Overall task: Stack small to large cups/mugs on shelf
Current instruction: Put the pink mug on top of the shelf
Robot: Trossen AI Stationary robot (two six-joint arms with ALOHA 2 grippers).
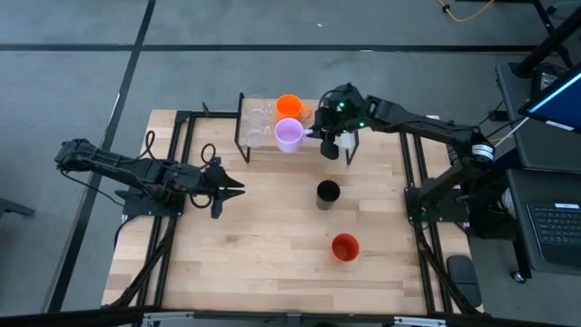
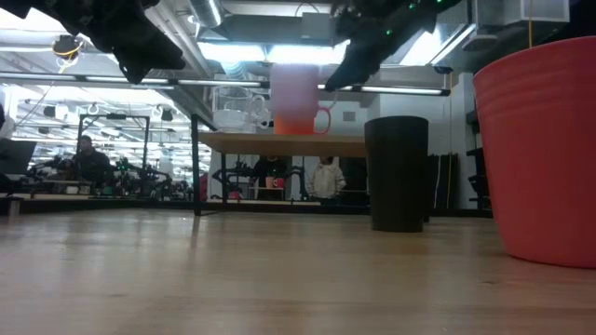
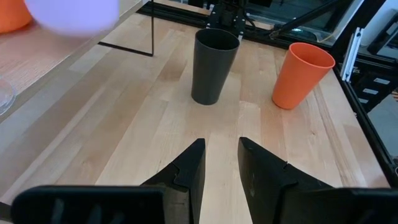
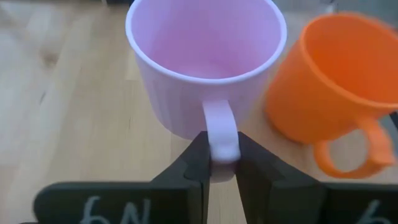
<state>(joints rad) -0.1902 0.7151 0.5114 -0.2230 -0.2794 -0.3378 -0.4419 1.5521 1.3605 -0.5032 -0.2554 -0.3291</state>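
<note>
Lilac mug (image 4: 199, 68) held upright by right gripper just above shelf (image 1: 257, 150) beside orange mug (image 4: 336, 87); black cup (image 1: 328, 193), red-orange cup (image 1: 344, 246) prob. upright on tabletop.

A robotics lab: fluorescent ceiling lights (image 2: 233, 51), equipment-laden benches (image 2: 56, 181), seated person (image 2: 86, 158), laptop (image 1: 554, 232)

Smooth matt plastic lilac mug (image 4: 205, 68); pale wood-grain tabletop (image 1: 263, 245).

Two dark arms, black cables looped along links; right arm shows green lights, pale markings.
</note>
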